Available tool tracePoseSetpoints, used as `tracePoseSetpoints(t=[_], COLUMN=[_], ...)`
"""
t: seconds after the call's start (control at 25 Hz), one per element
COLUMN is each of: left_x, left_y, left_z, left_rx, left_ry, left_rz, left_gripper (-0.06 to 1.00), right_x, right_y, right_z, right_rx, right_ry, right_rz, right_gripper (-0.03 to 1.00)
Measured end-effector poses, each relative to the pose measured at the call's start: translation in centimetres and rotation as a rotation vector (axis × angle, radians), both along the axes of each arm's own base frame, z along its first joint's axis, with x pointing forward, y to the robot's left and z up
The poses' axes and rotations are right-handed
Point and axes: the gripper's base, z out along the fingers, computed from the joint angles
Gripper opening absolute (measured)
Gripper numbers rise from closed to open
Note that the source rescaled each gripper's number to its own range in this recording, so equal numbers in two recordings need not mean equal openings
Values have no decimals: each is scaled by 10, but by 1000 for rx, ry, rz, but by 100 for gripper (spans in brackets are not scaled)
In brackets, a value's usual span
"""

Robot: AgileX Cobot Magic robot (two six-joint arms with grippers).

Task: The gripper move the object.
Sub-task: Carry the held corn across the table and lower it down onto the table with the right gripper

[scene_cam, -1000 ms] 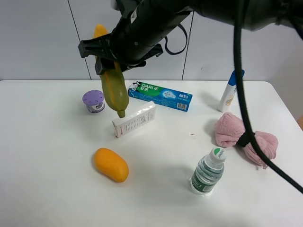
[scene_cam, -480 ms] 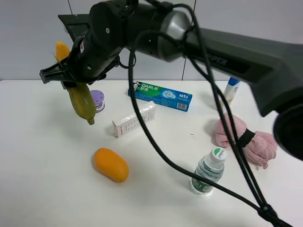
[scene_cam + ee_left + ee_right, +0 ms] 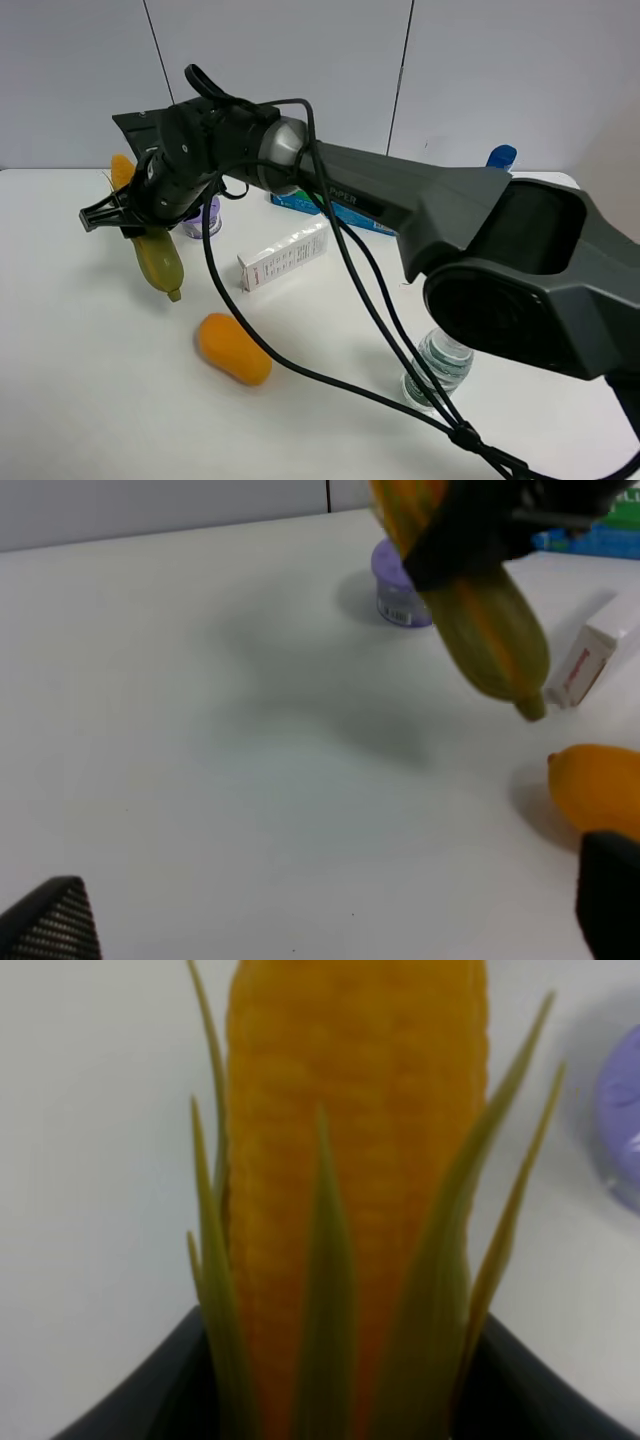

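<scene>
- The gripper (image 3: 140,225) is clamped across the corn (image 3: 160,262) near mid-length, where kernels meet husk. Nothing else is in its grasp.
- In the high view the corn hangs over the 9 o'clock side of the table (image 3: 60,380). It seems clear of the surface: in the left wrist view its shadow lies apart from it.
- The jar (image 3: 210,213) is at the corn's 2 o'clock, the box (image 3: 285,255) at 3 o'clock and the mango (image 3: 234,348) at 5 o'clock. None touches it.
- Handling, as a judgement: it is a toy, so probably light, stiff and not fragile. The smooth, rounded husk could slip or pivot in a narrow pinch, and the thin leaf tips may bend.
- The best hold is across the thick middle, near the balance point.
- The long axis is steeply tilted. In the high view the kernel tip points to 11 o'clock and up, the stem to 5 o'clock and down.
</scene>
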Motion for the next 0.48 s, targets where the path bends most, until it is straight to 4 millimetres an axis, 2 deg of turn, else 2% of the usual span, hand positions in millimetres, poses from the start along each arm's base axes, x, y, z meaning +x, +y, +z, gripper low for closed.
tracePoseSetpoints(t=[0.2, 0.48], left_x=[0, 0], left_y=[0, 0], left_z=[0, 0], left_rx=[0, 0], left_ry=[0, 0], left_rz=[0, 0], left_gripper=[100, 100], right_x=[2, 1], right_y=[3, 2], right_z=[-27, -38], right_rx=[-13, -19], right_ry=[72, 170], right_rz=[-54, -144], right_gripper=[0, 0])
